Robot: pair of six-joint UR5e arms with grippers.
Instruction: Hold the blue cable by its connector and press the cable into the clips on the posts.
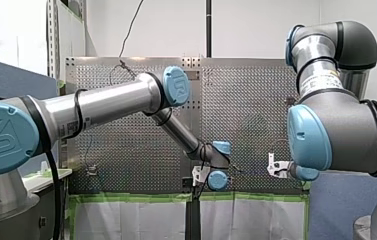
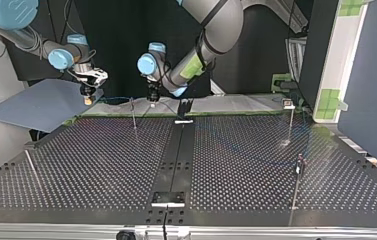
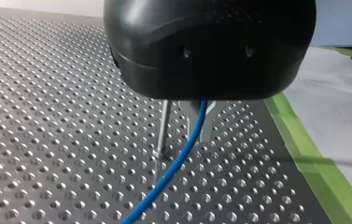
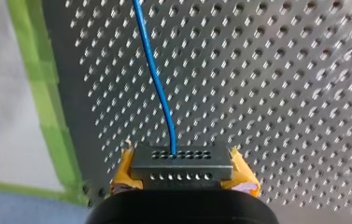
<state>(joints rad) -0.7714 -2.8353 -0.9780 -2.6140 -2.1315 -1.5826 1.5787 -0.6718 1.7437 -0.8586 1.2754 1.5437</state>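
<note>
Two grippers are out at the taped edge of the table (image 3: pixel 47 116) right now. My right gripper (image 2: pixel 87 98) sits at the top view's far left corner of the table. Its wrist view makes it plain: yellow pads (image 4: pixel 126 170) clamped on either end of the grey connector (image 4: pixel 183 161). The blue cable (image 4: pixel 157 84) comes out of the connector's row of holes and runs ahead over the perforated surface. Follow it along the far edge and there's my left gripper (image 2: pixel 152 101), near the middle of that edge, pointing down. From its wrist view the cable passes right under the black body and away across the holes, just beside a thin upright post (image 3: pixel 164 123). Gripping or only guiding? Can't tell from here. Green tape (image 3: pixel 313 158) lines the edge beside it.
</note>
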